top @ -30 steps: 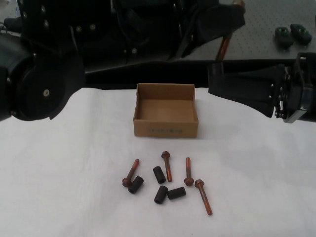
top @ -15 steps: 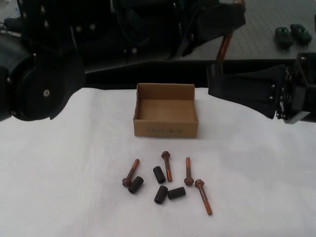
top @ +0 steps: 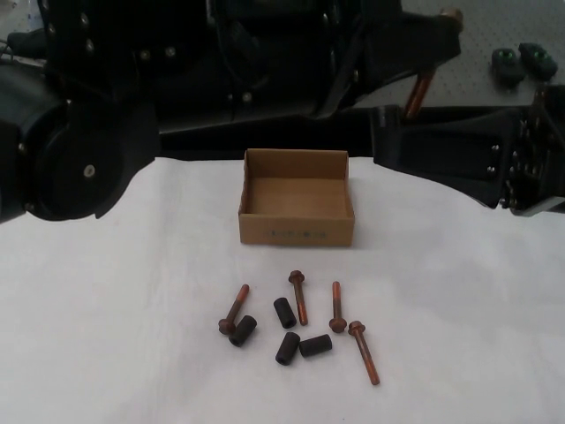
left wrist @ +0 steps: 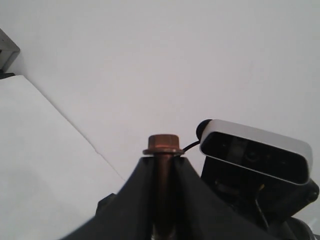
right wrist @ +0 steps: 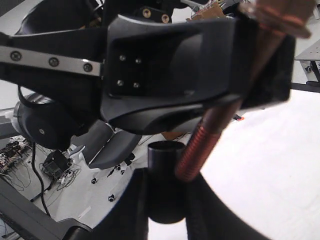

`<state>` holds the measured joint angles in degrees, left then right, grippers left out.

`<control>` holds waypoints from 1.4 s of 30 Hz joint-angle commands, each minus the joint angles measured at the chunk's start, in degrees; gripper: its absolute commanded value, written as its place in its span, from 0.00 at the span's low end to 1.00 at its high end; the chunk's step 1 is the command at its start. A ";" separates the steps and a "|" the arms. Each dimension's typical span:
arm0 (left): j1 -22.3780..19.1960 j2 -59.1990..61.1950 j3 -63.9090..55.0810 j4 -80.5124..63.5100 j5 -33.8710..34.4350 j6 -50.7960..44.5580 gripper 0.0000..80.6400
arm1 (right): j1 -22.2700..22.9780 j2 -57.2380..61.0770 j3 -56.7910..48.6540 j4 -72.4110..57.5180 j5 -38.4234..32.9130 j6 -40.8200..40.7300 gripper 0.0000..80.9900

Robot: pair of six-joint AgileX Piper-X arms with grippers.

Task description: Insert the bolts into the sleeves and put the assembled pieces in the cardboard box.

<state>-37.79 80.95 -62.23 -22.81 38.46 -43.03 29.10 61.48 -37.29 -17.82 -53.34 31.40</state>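
Left claw (left wrist: 162, 160) grips a copper-coloured bolt (left wrist: 161, 144); right claw (right wrist: 167, 180) grips a black cylindrical sleeve (right wrist: 164, 156), bolt tip beside its mouth (contact unclear). 4 loose bolts (top: 299, 298) and 4 loose sleeves (top: 284, 313) lie before the brown cardboard box (top: 296, 232) on the white tabletop (top: 106, 291).

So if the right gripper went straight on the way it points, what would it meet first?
Most likely the bolt: its threaded tip sits right at the mouth of the sleeve that the right gripper holds. Whether they touch is unclear. The left gripper lies beyond.
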 commanded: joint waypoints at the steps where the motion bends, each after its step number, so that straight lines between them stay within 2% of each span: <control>1: -0.35 -1.12 -0.27 -1.33 0.79 -0.36 0.01 | 0.03 -0.17 -0.11 -1.38 -0.38 0.35 0.03; 10: -0.20 -1.12 -0.27 -1.33 0.79 0.84 0.01 | -0.45 -0.17 -0.11 -1.38 -0.38 0.74 0.03; 23: 0.21 -1.12 -0.27 -0.87 0.88 1.90 0.01 | -5.64 -0.17 -0.11 -0.73 -2.95 1.15 0.03; 42: 1.31 -1.12 -0.27 -0.87 1.40 1.90 0.01 | -5.62 -0.17 -0.11 -0.57 -3.40 1.15 0.03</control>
<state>-36.54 80.87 -62.23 -22.85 38.12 -41.76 24.03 61.48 -37.29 -17.84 -58.52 32.49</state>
